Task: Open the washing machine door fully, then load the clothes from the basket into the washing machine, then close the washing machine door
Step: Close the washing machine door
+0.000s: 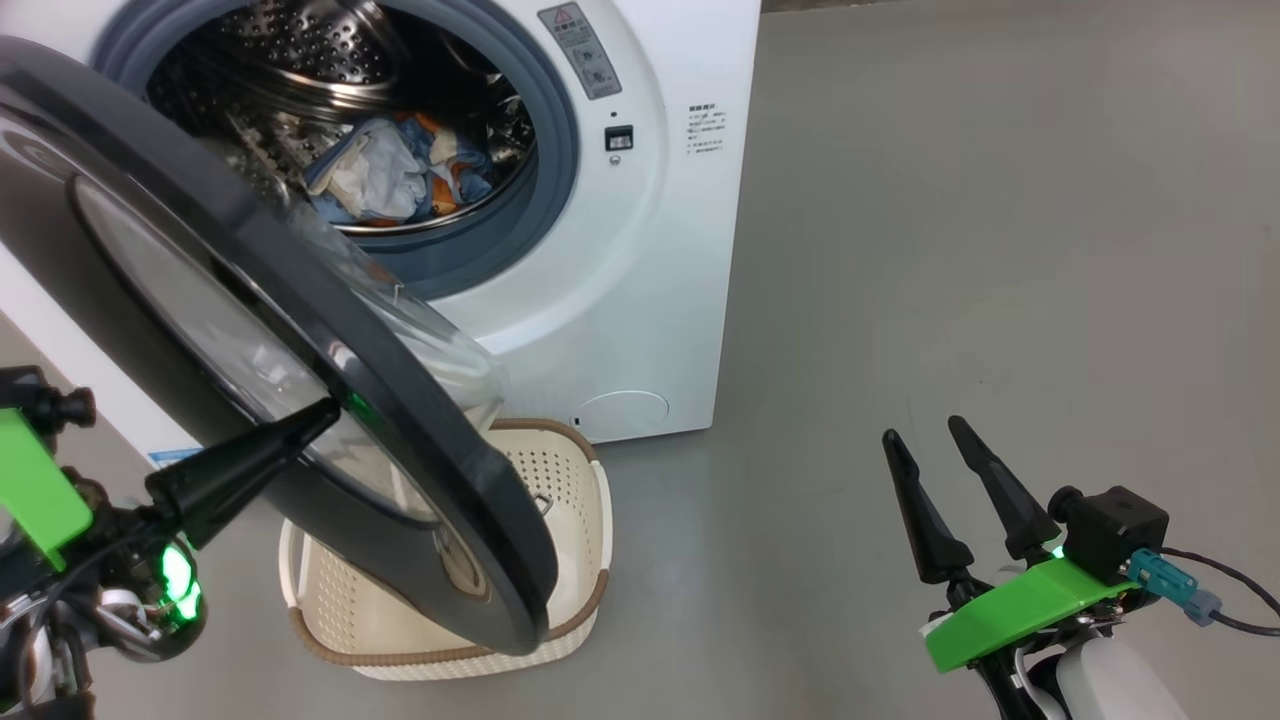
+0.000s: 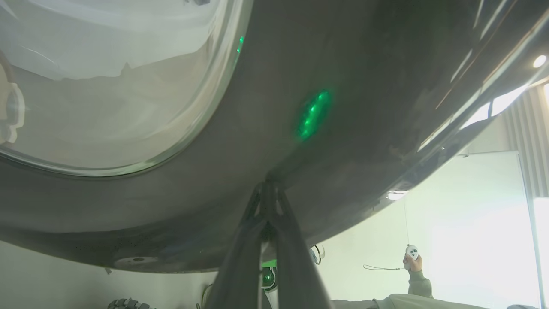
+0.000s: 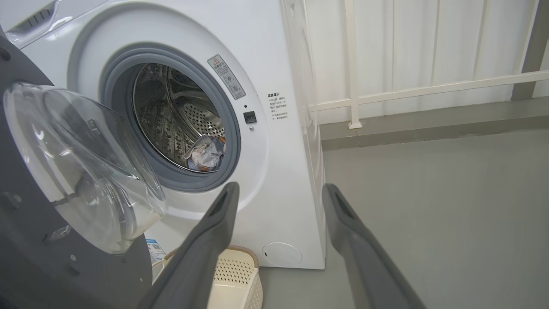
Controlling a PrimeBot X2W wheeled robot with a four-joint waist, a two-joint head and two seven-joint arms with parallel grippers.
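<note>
**Left pincer shut against the door, right pincer open beside the washing machine**

My left pincer (image 1: 326, 412) is closed, its two dark fingers pressed together with nothing between them. The tips touch the outer face of the washing machine door (image 1: 240, 330), on its glossy black rim (image 2: 343, 86) just beside the window. In my left wrist view the joined tips (image 2: 268, 187) meet that rim, where a green glow is mirrored.

The door stands swung out from the front of the washing machine (image 1: 640, 280), neither flat open nor latched. Its clear glass bowl (image 3: 81, 171) bulges back towards the machine's mouth.

The clothes (image 1: 400, 175) lie inside the washing machine, low in the steel drum (image 1: 300, 50), just behind the grey-blue gasket (image 1: 550, 150). They are a crumpled bundle of light blue, orange and cream.

The basket (image 1: 580, 520) sits on the floor at the foot of the washing machine, partly under the door.

My right pincer (image 1: 922, 435) hangs open, fingers spread and gripping nothing. It is over the grey floor (image 1: 1000, 250), well apart from the washing machine's right corner, pointing towards its front.
</note>
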